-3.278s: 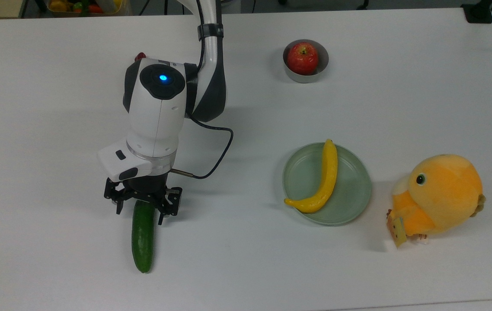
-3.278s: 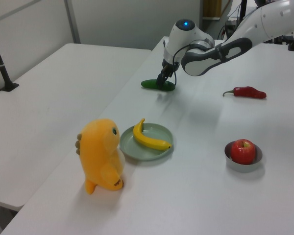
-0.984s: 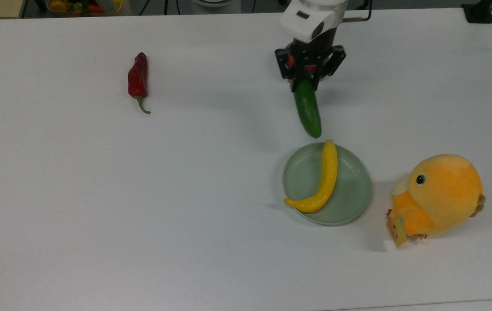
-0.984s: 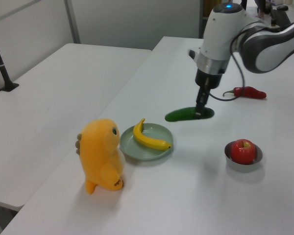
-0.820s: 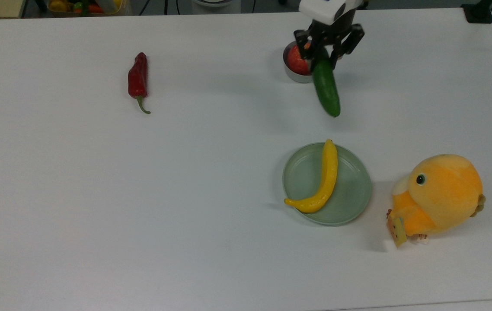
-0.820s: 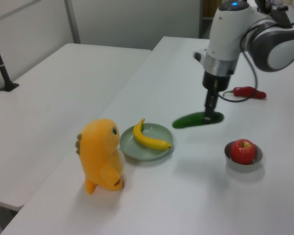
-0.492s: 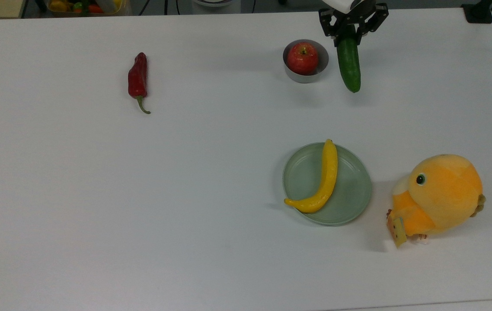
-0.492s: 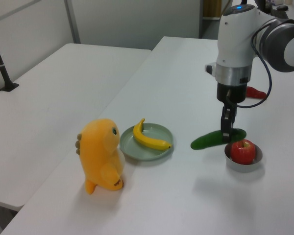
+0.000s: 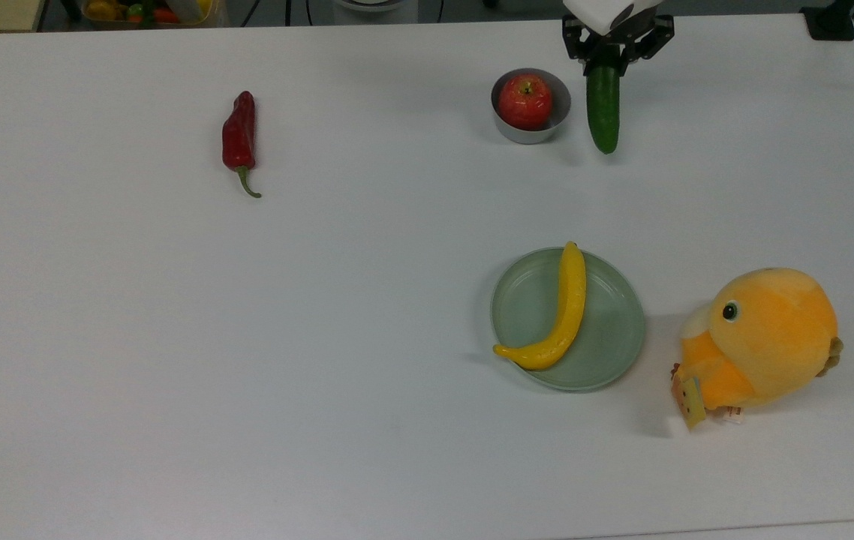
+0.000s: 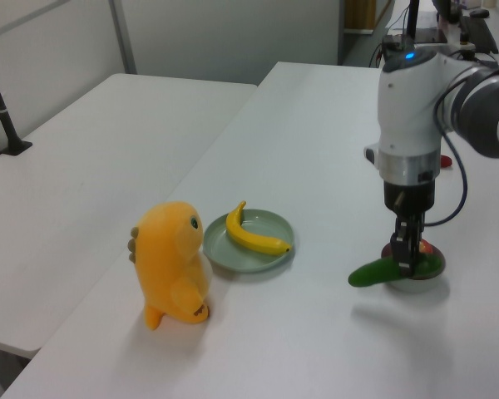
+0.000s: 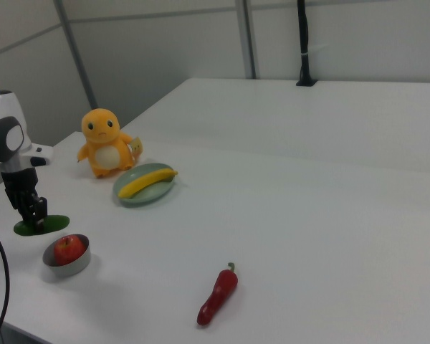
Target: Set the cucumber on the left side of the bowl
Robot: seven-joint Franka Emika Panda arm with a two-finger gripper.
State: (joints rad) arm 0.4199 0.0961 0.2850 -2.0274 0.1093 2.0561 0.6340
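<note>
We find the black two-finger gripper (image 9: 608,54) clamped near the middle of the smooth dark green cucumber (image 9: 603,109). The small round grey metal bowl (image 9: 562,90) holding 1 red apple (image 9: 525,102) sits just beside the gripper, on the top view's left.

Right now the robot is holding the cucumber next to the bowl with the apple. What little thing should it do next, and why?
Probably lower the cucumber onto the table and let go. The gripper is shut near the middle of it, and it hangs beside the bowl, on the top view's right. In the left view a shadow lies apart beneath it, so it looks slightly raised.
</note>
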